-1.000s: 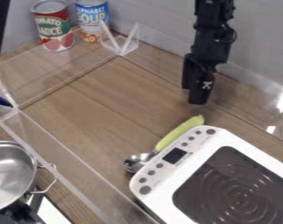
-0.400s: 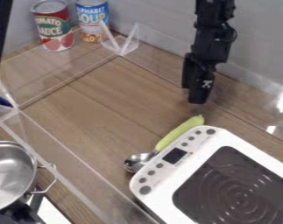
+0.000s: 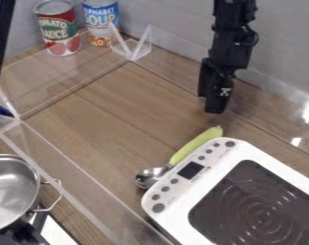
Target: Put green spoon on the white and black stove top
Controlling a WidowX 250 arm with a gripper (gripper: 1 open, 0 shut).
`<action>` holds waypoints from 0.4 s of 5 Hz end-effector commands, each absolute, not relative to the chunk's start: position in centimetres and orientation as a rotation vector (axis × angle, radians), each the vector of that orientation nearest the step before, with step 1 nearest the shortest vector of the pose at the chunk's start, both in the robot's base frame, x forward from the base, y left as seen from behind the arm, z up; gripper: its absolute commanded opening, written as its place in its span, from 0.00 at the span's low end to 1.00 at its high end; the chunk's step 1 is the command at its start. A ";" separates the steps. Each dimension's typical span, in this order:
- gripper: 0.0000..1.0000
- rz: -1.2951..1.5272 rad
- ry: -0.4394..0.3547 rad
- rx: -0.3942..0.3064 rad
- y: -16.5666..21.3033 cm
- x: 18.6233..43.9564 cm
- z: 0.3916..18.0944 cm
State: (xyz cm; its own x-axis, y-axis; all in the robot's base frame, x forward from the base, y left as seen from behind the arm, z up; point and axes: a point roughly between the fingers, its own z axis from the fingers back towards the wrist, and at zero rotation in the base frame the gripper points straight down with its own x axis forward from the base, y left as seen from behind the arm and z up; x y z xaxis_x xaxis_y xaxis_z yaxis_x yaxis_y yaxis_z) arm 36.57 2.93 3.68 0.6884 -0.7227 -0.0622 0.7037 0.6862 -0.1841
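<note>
The green spoon (image 3: 195,147) lies on the wooden table against the left edge of the white and black stove top (image 3: 210,153). Its yellow-green handle points to the back right and its silver bowl (image 3: 147,177) sits at the front left. The stove's black ringed surface (image 3: 261,207) has nothing on it. My black gripper (image 3: 217,97) points down at the table behind the spoon's handle tip, apart from it. It is open with nothing between its fingers.
A steel pot (image 3: 6,193) stands at the lower left behind a clear plastic wall (image 3: 48,158). Two cans (image 3: 58,27) stand at the back left beside a clear plastic stand (image 3: 134,43). Bare wood lies between the gripper and the cans.
</note>
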 end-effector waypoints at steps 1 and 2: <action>1.00 -0.818 0.075 -0.118 3.4 37.9 5.1; 1.00 -0.820 0.078 -0.118 3.4 38.0 5.2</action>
